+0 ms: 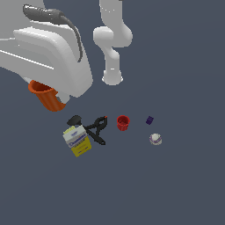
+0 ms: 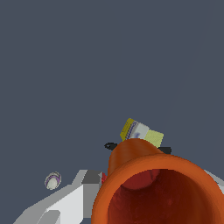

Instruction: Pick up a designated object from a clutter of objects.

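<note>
The small orange cup [image 1: 45, 95] hangs in the air at the exterior view's left, above and apart from the clutter. My gripper [image 1: 52, 93] is shut on it, mostly hidden behind the white hand. In the wrist view the orange cup [image 2: 153, 188] fills the near part of the picture with its open mouth toward the camera, a grey finger [image 2: 72, 199] beside it. On the floor lie the darker red cup [image 1: 123, 122], black clamp [image 1: 97, 130], white-blue-yellow box [image 1: 77, 140], black rounded piece [image 1: 74, 120], purple cube [image 1: 150, 120] and white ball [image 1: 155, 139].
The arm's white base [image 1: 112, 77] stands behind the clutter. In the wrist view the box [image 2: 142, 133], a tip of the clamp [image 2: 110, 145] and the ball [image 2: 53, 180] show beyond the cup. Grey floor lies all around.
</note>
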`<state>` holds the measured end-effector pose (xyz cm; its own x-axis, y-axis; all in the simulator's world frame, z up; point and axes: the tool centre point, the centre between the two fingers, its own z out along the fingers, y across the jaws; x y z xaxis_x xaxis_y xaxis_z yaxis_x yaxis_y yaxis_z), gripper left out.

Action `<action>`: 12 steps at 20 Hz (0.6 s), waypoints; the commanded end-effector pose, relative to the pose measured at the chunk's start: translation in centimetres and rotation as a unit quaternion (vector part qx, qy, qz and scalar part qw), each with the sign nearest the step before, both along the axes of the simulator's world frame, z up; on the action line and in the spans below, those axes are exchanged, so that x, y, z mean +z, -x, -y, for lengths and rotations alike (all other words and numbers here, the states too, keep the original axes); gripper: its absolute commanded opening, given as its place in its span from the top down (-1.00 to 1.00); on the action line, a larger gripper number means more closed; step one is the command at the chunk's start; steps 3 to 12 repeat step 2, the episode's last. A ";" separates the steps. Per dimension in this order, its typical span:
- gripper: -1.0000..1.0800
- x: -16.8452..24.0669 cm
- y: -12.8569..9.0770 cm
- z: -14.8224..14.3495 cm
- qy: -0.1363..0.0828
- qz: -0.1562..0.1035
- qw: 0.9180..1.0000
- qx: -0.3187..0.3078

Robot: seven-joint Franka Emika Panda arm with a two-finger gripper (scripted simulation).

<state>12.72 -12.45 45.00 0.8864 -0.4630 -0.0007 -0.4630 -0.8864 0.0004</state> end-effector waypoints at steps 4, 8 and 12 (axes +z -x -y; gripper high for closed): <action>1.00 0.2 -0.1 0.0 0.000 0.000 1.000 0.000; 1.00 0.2 -0.1 0.0 0.000 0.000 1.000 0.000; 1.00 0.2 -0.1 0.0 0.000 0.000 1.000 0.000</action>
